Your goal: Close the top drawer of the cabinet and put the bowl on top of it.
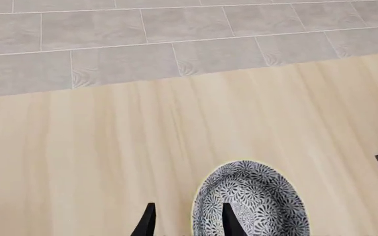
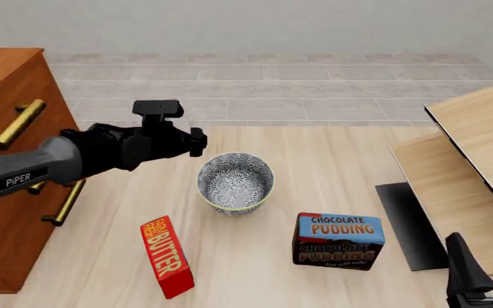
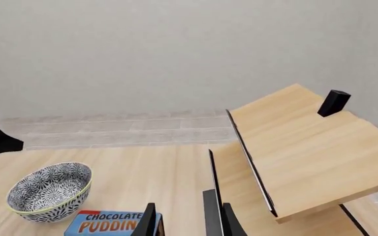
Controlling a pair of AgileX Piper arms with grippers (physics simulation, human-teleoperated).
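We see the bowl (image 2: 235, 182) standing upright on the pale wooden table (image 2: 332, 160), roughly in the middle of it, well apart from the cabinet (image 2: 7, 160) that rises at the left edge of the front view. On the cabinet's front the top drawer (image 2: 11, 102) shows its brass handle (image 2: 13, 124), but we cannot tell from this angle how far the drawer stands out. Our left gripper (image 1: 185, 219) hovers beside the bowl; in the left wrist view its two dark fingertips (image 1: 148, 221) are spread with a gap between them and nothing held, one tip showing in front of the bowl's patterned wall. Nearer to us lie a red butter box (image 2: 166, 256) to the left of the bowl and a chocolate pudding box (image 2: 339, 240) to its right, both apart from it. Our right gripper (image 3: 185, 221) sits low at the near right corner, its fingers parted and empty, looking over the pudding box toward a slanted light-wood shelf unit (image 2: 477, 147) on the table's right side.
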